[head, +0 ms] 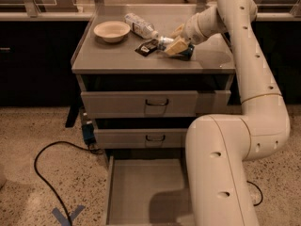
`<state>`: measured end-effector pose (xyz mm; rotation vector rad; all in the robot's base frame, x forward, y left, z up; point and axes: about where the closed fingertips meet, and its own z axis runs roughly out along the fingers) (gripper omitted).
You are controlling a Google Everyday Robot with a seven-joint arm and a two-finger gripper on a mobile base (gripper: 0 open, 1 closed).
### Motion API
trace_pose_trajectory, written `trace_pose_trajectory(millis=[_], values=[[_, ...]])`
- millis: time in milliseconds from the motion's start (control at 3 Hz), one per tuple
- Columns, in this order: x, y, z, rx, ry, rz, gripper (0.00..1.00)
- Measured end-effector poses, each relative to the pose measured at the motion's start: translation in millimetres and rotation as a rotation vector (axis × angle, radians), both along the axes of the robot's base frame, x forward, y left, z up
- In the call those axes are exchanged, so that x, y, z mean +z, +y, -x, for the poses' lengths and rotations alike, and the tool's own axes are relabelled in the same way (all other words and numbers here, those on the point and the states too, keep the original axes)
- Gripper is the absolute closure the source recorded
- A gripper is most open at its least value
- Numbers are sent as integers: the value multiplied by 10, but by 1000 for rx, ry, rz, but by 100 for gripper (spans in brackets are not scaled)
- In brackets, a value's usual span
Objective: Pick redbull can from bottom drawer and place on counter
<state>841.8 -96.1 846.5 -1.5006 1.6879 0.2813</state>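
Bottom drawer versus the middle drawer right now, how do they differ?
The bottom drawer is pulled out, floor showing; the middle drawer is shut. The middle drawer shows a dark loop handle; the bottom drawer's front is out of view. Both are grey metal. The gripper is up over the counter.

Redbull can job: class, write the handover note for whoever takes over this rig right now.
Pincer: low over the counter, right at the redbull can.
Bottom drawer: pulled out, no can on the floor that shows.
Done: the can is out of the drawer and up at the counter.
Left: check that it rests on the counter, then draw the arm away.
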Motion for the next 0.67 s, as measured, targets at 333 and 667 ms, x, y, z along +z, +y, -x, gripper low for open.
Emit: trace_pose_trajectory(millis=[333,667], values=[[-1,1,0,0,0,0,35],[-1,1,0,0,0,0,11]])
